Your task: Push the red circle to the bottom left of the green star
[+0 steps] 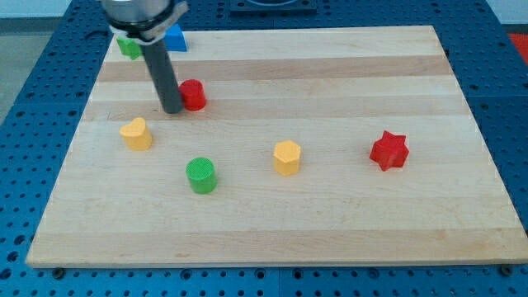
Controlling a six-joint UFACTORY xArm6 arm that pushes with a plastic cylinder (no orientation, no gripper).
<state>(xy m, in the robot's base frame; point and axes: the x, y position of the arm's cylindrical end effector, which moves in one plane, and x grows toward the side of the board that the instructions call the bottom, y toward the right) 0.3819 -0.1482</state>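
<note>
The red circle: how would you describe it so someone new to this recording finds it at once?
Start at the wooden board and go to its upper part at the view's left, where the dark rod comes down. The red circle sits just to the view's right of my tip, apparently touching it. It is a short round red block, unlike the pointed red star far to the view's right.

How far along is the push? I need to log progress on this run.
Done: my tip has reached the red circle and sits against its left side. In hand: the push itself. Left: the circle lies well to the lower right of the green star, which the arm partly hides at the view's top left, so it must travel left to end up at the star's bottom left.
</note>
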